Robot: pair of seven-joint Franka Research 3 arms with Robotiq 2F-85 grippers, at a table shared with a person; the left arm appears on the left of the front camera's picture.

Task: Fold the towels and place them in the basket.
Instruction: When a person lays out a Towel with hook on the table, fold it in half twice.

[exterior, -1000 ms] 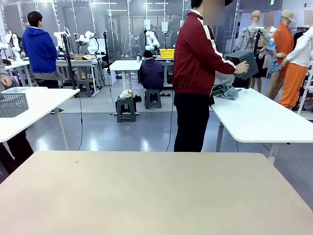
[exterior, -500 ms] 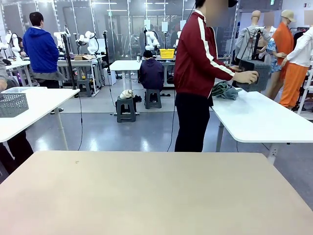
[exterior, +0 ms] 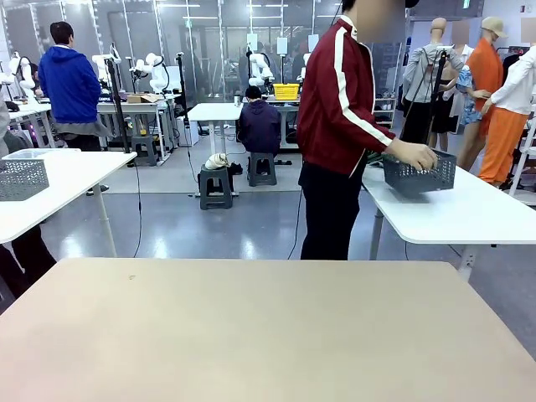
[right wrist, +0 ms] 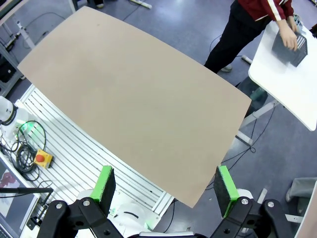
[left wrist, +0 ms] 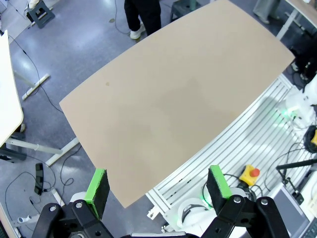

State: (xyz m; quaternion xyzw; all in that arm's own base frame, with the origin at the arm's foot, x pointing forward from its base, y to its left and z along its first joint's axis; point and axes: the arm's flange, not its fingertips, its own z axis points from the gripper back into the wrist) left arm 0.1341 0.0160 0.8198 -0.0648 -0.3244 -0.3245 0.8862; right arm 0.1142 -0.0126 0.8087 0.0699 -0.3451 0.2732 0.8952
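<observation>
Both apart, left pincer (left wrist: pixel 156 171) and right pincer (right wrist: pixel 164 169), basket (exterior: pixel 423 177) now down, seemingly on white table (exterior: pixel 469 219)

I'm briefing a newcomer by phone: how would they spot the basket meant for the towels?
Look beyond the tan table to the white table at far right, beside the person in the red jacket. The basket is at its left end, that person's hand on its rim. It is dark grey, unlike the paler lattice basket on the far-left white table.
</observation>
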